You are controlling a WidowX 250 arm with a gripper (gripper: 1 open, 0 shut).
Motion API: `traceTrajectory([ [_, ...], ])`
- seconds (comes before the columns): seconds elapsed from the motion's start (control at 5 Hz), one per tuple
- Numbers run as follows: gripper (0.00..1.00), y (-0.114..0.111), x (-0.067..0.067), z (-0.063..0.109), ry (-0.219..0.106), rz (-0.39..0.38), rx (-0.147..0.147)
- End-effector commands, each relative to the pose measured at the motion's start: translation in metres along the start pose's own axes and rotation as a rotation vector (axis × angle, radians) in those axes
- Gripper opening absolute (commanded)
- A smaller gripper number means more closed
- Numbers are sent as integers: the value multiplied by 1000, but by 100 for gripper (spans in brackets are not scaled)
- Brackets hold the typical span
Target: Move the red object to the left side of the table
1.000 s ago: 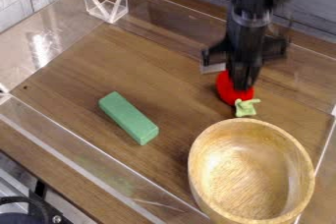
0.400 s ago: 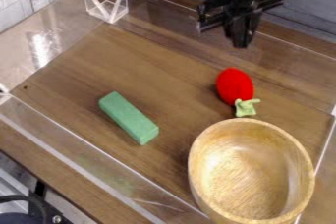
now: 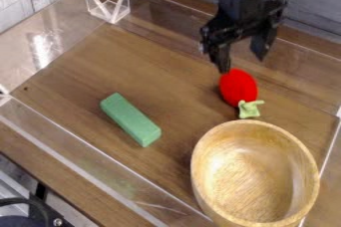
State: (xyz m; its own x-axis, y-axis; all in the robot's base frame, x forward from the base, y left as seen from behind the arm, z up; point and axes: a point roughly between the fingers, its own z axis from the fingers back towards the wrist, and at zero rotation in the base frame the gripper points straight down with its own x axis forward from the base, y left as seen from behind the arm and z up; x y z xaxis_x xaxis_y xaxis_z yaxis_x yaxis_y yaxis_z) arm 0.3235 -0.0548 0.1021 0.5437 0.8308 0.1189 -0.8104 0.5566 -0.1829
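Not done yet. Red object [image 3: 238, 86] lying near the right edge of the worktop [image 3: 80, 67], just past the wooden bowl [image 3: 254, 180]. End effector [image 3: 240, 55] spread wide right above, holding nothing. Grab and carry left.

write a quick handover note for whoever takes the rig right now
End effector: open, empty, hanging just above and behind the red object.
Red object: lying on the table, right of centre, just behind the wooden bowl; not held.
Green block: left of centre, near the front.
Done: nothing that shows; the red object is not on the left side.
Left: grasp it, carry it to the left side, release.
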Motion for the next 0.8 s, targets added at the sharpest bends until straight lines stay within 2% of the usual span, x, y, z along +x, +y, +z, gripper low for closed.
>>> traceTrajectory([
  [0.0, 100, 5, 1, -6, -13, -52, -24],
  [0.2, 100, 11, -1, -23, -3, -114, -17],
  [0.6, 100, 7, 4, -52, 36, -265, -29],
])
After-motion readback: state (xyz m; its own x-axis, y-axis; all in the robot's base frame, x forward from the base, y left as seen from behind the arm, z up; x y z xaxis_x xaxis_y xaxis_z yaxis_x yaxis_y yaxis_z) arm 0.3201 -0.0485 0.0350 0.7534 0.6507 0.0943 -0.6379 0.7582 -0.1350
